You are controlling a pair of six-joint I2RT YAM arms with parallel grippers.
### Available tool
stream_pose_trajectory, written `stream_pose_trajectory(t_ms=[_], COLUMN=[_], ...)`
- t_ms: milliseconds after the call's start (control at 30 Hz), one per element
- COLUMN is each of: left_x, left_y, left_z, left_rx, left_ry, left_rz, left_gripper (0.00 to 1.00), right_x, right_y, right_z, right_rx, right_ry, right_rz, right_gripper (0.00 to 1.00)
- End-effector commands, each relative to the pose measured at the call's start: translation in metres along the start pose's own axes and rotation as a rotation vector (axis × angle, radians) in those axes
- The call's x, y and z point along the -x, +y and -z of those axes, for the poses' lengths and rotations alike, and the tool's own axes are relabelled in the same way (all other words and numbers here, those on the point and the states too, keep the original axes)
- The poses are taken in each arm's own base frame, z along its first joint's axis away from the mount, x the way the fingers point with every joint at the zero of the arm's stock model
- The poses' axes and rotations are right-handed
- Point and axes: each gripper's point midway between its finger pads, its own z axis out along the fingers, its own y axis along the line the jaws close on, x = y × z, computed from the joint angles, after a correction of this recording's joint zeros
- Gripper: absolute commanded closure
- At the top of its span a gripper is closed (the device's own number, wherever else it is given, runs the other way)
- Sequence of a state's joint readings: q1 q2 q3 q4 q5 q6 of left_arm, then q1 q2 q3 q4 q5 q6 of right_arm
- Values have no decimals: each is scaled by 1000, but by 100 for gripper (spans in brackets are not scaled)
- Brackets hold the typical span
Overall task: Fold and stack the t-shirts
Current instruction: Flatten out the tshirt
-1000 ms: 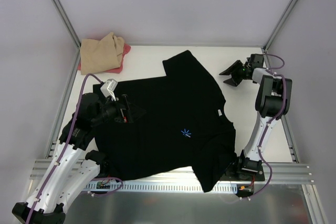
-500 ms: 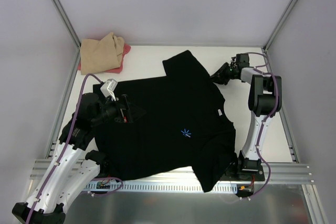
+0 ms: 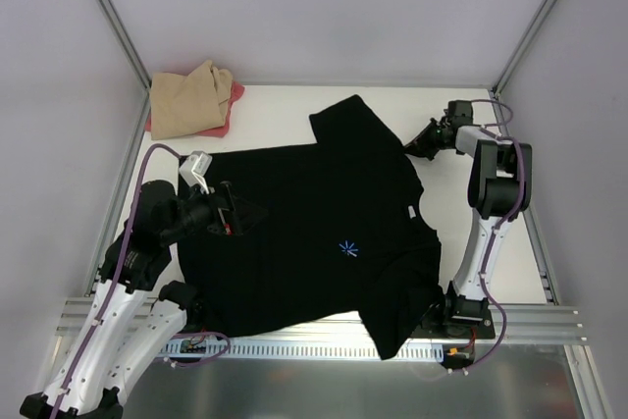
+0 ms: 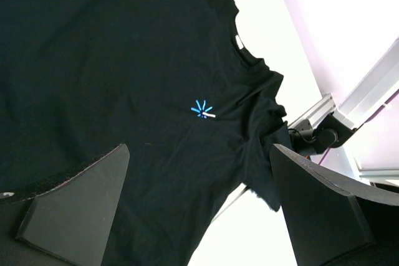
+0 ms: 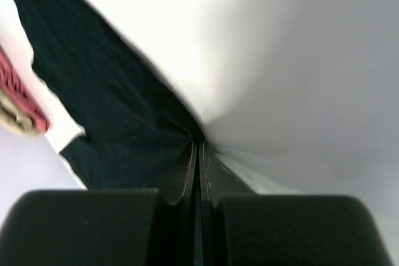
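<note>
While left gripper point(image 3: 242, 213) gapes empty, right gripper point(image 3: 411, 147) seemingly pinches one black t-shirt point(image 3: 314, 223); one tan t-shirt point(image 3: 186, 100) lies atop one pink-red t-shirt point(image 3: 235, 94)

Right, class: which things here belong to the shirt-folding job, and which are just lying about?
Job: black shirt, tan shirt, pink-red shirt, left gripper, right gripper.
Just there: table, frame, cables.

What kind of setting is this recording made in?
Probably a lab test cell rather than a home: a white table walled by plain pale panels, aluminium frame posts at the corners, and a black t-shirt spread out for folding.
</note>
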State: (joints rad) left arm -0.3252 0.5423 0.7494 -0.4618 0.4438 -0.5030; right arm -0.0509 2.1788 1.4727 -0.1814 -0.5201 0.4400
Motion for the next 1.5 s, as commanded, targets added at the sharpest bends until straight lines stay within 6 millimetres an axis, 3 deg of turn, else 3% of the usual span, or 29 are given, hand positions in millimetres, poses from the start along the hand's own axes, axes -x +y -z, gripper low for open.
stream_pose_trajectory(t_ms=[0,167,267,333,433,533,600,633,667,733,867,900,933,967,1000,1033,1067,1100,1133,1200,1267,1300,1333,1467], left_x=[4,-4,-9,-12,-18,-16,-13,-3,-3,14,55,80,79,85,115,110,116,141,139,155,159,161,160,156], left_y=[0,-2,-1,1,8,18,32,34,45,66,94,96,115,126,126,145,158,157,170,185,198,213,219,247], left_z=[4,4,5,6,1,-10,-26,-35,-48,-69,-107,-114,-132,-139,-146,-165,-168,-175,-188,-205,-216,-223,-227,-240], left_rx=[5,-16,-18,-14,2,20,59,59,87,163,270,304,354,398,438,469,520,533,549,568,582,599,597,559], left_ry=[-24,-5,-5,-1,15,-2,3,-29,-2,-30,-102,-149,-99,-78,-122,-58,-39,-77,-51,-42,-1,35,53,116], left_rz=[-10,24,37,44,55,45,42,22,12,-25,-122,-147,-172,-193,-228,-252,-260,-298,-303,-323,-312,-297,-285,-164], left_gripper=[1,1,1,1,1,1,1,1,1,1,1,1,1,1,1,1,2,2,2,2,3,3,3,3], right_x=[54,93,114,120,134,134,134,131,134,124,103,87,78,66,44,30,17,-6,-21,-54,-73,-86,-90,-108], right_y=[-19,-31,-37,-46,-45,-41,-33,-29,-16,-12,21,33,41,64,57,62,63,68,69,71,68,54,60,65], right_z=[45,73,77,73,68,59,59,60,70,76,117,138,148,177,178,187,196,215,223,248,263,268,288,310], right_rx=[-112,-136,-128,-128,-95,-51,-10,17,51,77,157,187,209,255,257,268,273,302,307,307,273,198,182,201], right_ry=[-210,-321,-338,-330,-326,-296,-290,-283,-309,-303,-336,-342,-346,-384,-352,-347,-348,-360,-353,-354,-350,-334,-388,-447], right_rz=[7,-19,-32,-66,-85,-87,-84,-90,-70,-67,-15,3,21,67,65,82,96,127,137,194,240,277,330,352], right_gripper=[100,100,100,100,100,96,74,35,24,13,9,6,6,6,6,6,6,6,6,5,4,2,1,0])
